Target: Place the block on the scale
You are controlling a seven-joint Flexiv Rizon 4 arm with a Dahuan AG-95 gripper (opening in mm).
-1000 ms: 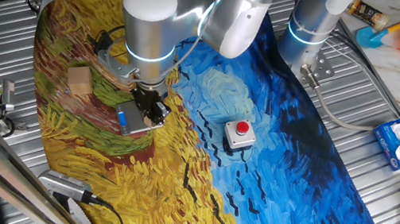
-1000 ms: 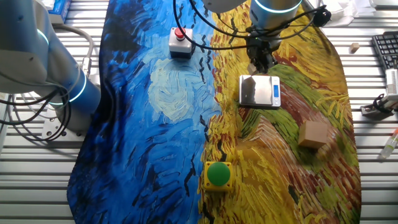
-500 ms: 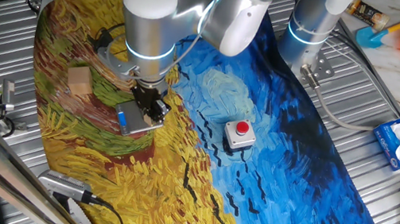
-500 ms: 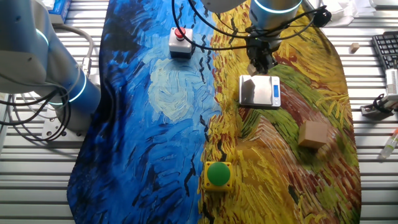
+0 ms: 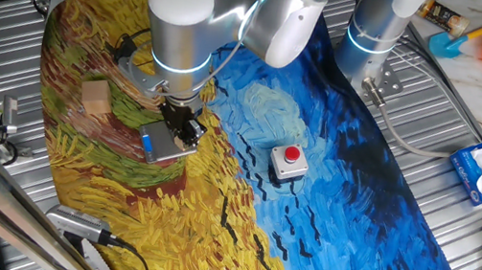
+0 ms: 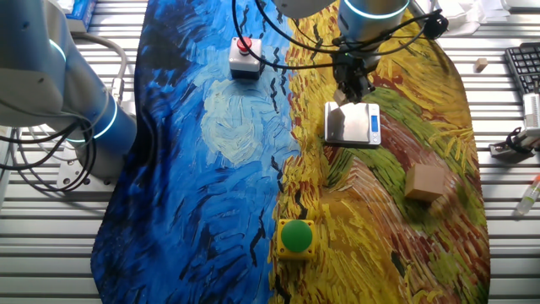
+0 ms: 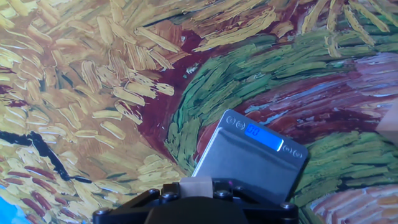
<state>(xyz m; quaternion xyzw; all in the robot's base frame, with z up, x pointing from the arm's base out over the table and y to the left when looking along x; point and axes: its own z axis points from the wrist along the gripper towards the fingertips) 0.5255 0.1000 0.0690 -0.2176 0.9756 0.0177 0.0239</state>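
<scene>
One fixed view — the gripper [image 5: 186, 129] hangs low over the scale [image 5: 165, 143]. Other fixed view: same, near its edge. Hand view — fingers clenched on the block [image 7: 196, 186]; best centre it over the plate, lower gently.

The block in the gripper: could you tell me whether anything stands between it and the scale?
Nothing visible does. The gripper holds the block just above the near edge of the scale, whose top is bare.

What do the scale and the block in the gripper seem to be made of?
The scale: brushed grey metal top, by its dull sheen, with a blue display strip. The block, held in the gripper: pale, matte, probably unfinished wood, though only a sliver shows.
</scene>
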